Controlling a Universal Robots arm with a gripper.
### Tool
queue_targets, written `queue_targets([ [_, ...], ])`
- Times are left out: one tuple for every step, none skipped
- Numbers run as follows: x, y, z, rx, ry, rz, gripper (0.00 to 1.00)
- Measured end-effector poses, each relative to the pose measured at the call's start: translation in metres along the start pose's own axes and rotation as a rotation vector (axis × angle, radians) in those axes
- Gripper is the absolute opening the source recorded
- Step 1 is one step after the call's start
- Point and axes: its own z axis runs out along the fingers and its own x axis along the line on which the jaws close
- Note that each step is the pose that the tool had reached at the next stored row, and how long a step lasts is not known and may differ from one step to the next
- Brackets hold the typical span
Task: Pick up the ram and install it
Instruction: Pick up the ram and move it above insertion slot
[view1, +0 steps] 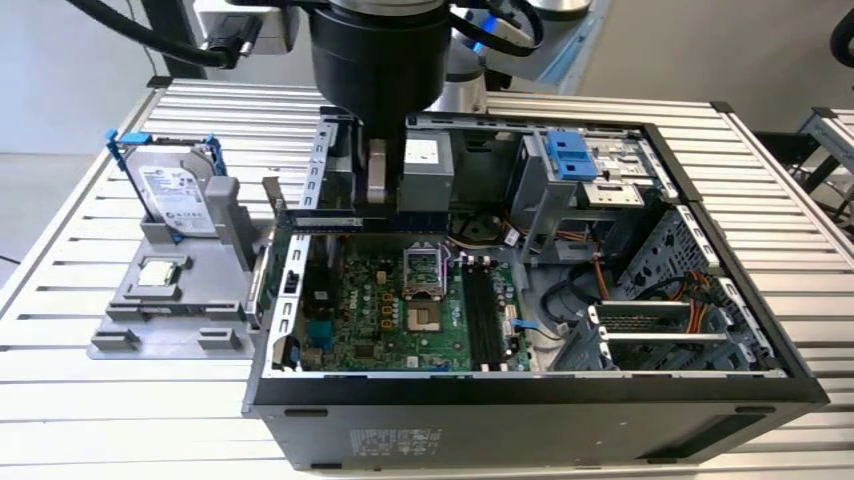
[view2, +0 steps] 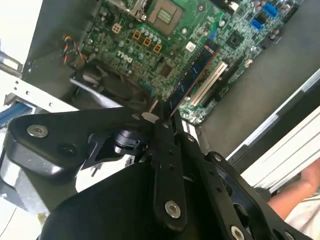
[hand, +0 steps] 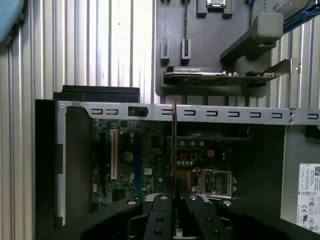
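over motherboard (view1: 387, 320), gripper (hand: 174, 197) pinches ram (view2: 192, 75), long axis seemingly level

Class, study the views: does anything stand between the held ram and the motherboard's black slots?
Nothing visible does. The gripper holds the ram above the open case, and the black slots lie uncovered on the motherboard, with only open air between.

Exterior view: high, angled down on open grey metal computer case (view1: 534, 430).
Wrist views: close past black hand (hand: 175, 197), sharing green motherboard (view2: 125, 50).
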Motion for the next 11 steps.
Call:
queue_targets([
  [0.0000,-0.0049,-0.0001,0.0000,0.0000,0.000,0.00],
  [0.0000,-0.0092,-0.0002,0.0000,0.0000,0.000,0.00],
  [0.0000,-0.0137,-0.0003,0.0000,0.0000,0.000,0.00],
  [0.0000,-0.0184,-0.0005,0.0000,0.0000,0.000,0.00],
  [0.0000,-0.0228,-0.0006,0.0000,0.0000,0.000,0.00],
  [0.0000,-0.0275,-0.0007,0.0000,0.0000,0.000,0.00],
  [0.0000,-0.0319,-0.0008,0.0000,0.0001,0.000,0.00],
  [-0.0001,-0.0363,-0.0009,0.0000,0.0000,0.000,0.00],
  [-0.0001,-0.0411,-0.0010,0.0000,0.0000,0.000,0.00],
  [-0.0001,-0.0456,-0.0011,0.0000,0.0001,0.000,0.00],
  [-0.0001,-0.0503,-0.0012,0.0000,0.0000,0.000,0.00],
])
